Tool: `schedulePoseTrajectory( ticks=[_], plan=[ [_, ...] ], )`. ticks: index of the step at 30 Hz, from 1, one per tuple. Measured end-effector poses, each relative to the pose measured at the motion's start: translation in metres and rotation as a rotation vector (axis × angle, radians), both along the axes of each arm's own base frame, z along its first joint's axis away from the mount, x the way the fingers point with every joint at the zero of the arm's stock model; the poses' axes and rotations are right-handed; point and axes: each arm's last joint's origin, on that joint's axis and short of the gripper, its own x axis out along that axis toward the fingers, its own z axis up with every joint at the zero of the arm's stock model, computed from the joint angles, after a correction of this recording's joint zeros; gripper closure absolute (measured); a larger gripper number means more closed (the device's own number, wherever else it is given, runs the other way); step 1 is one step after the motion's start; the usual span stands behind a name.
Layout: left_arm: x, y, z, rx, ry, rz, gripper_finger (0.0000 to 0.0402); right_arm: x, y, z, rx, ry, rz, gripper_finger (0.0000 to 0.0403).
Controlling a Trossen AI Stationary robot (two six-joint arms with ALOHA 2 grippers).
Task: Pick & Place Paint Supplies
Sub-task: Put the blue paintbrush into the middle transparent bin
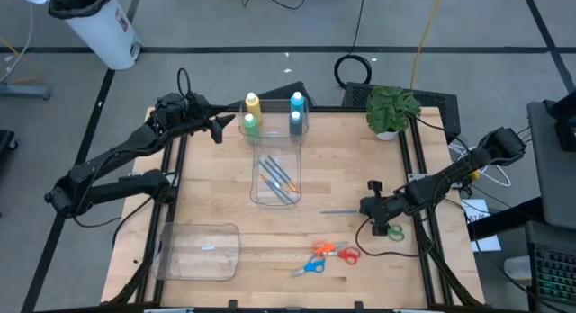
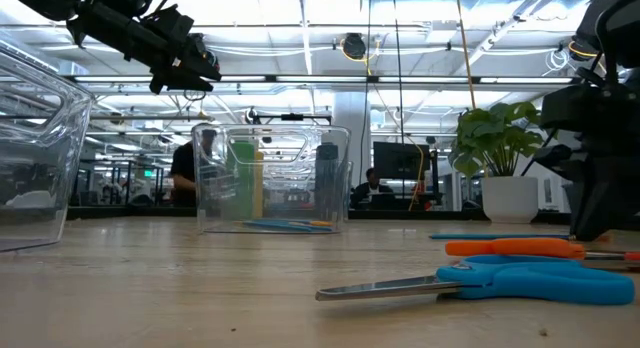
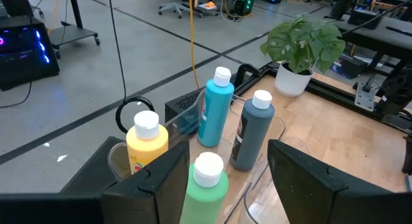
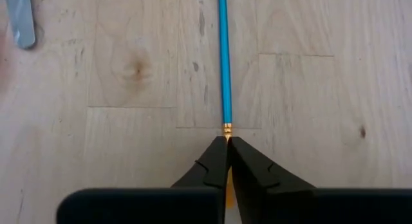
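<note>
Right gripper (image 4: 227, 144) is down at the wooden table (image 1: 360, 160), on the right-hand side near the middle. Its fingers are pressed together on the ferrule end of a blue-handled brush (image 4: 223, 56). The brush lies flat on the wood and its handle runs straight away from the fingertips. In the high view the same brush (image 1: 339, 211) lies just beside the gripper, on the side toward the table centre.

Left gripper (image 1: 219, 127) hangs above the far left part of the table, beside the bottles. Its fingers (image 3: 302, 172) stand apart and hold nothing.

All four paint bottles are upright and white-capped, grouped at the far end of the clear bin (image 1: 279, 194):
- yellow bottle (image 3: 146, 147)
- green bottle (image 3: 206, 188), nearest the left gripper
- light blue bottle (image 3: 215, 108)
- grey-blue bottle (image 3: 253, 130)

Whether they stand inside the bin's end or just against it is hard to tell; the left wrist view suggests a clear wall around them.

More brushes (image 1: 277, 180) lie inside the clear bin, slanted along its floor with blue handles showing. I cannot count them.

Other items:
- A clear lid or tray (image 1: 200, 251) lies at the near left.
- Three pairs of scissors lie near the front edge, one orange (image 1: 335, 251), one red and one blue (image 1: 309, 268), close together.
- A potted plant (image 1: 392, 109) stands at the far right corner.
- In the low view the blue scissors (image 2: 520, 281) lie in the foreground, with the bin (image 2: 272, 180) behind
</note>
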Motion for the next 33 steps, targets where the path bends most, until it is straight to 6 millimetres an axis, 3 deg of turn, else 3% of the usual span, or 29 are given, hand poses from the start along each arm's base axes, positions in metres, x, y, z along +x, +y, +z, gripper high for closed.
schedulePoseTrajectory(
  ticks=[11, 33],
  plan=[
    [0.000, 0.000, 0.000, 0.000, 0.000, 0.000, 0.0188, 0.015, 0.008, 0.036, 0.059, -0.156, 0.054, 0.0402],
    [0.000, 0.000, 0.000, 0.000, 0.000, 0.000, 0.0188, 0.032, 0.016, 0.064, 0.214, -0.557, 0.065, 0.0402]
  ],
)
